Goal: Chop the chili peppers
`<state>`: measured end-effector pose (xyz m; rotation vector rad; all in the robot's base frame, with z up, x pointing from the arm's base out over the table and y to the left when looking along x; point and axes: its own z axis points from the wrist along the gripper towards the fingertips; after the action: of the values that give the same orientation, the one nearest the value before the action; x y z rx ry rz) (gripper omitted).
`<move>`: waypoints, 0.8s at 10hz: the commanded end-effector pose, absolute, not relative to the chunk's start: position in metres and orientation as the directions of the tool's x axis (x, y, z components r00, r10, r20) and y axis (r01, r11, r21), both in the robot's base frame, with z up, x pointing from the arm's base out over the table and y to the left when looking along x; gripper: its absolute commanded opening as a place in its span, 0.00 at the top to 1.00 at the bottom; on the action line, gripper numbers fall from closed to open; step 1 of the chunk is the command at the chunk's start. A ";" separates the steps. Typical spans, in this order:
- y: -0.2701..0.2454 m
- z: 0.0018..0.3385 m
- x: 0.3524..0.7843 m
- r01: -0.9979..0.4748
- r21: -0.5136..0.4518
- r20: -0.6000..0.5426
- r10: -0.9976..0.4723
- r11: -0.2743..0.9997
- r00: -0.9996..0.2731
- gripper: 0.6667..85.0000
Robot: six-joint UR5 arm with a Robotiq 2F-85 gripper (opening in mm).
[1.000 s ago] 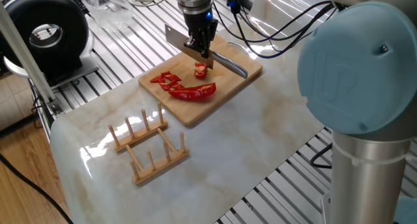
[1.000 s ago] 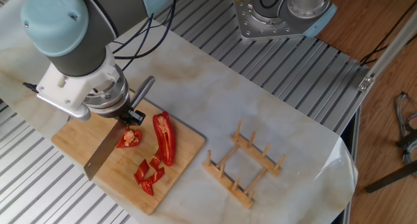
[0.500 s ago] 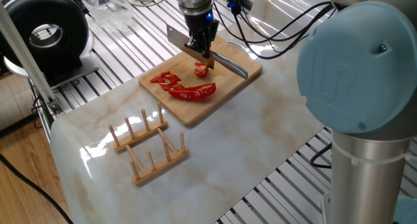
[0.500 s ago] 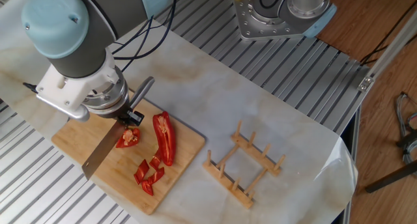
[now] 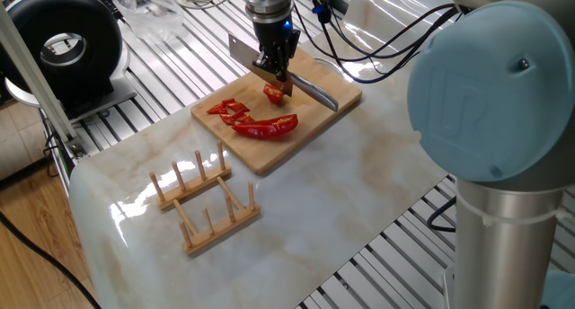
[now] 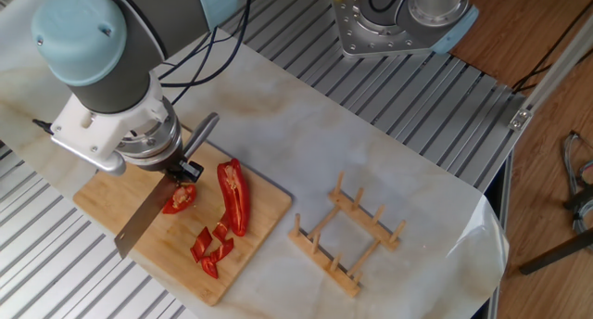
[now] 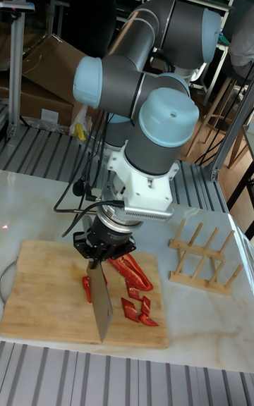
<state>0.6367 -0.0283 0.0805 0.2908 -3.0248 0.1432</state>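
The gripper (image 6: 182, 168) is clamping a cleaver (image 6: 146, 224) over the cutting board (image 6: 111, 203). A few chili pepper pieces are lying chopped — one long half (image 6: 233, 197) and a chunk (image 6: 180, 197) beside the blade are awaiting cuts.

The arm (image 7: 152, 60) has silver-grey tubes, pale blue joint caps, a white wrist flange, black gripper (image 7: 99, 247) and trailing black cables (image 5: 377, 39).

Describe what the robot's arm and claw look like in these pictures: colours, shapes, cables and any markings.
The arm is made of thick silver-grey tubes joined by rounded joints with pale blue caps; one cap carries an embossed logo. A silver wrist flange leads down to a small black claw. Black cables trail along the arm to the wrist.
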 end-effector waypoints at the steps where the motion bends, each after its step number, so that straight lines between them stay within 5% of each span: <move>1: -0.023 0.080 0.639 -0.191 -0.060 0.098 -0.185 0.980 -0.978 0.99; 8: -0.017 0.089 0.639 -0.200 -0.036 0.105 -0.196 0.979 -0.975 0.99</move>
<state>0.6369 -0.0229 0.0884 0.3111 -3.0218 0.1038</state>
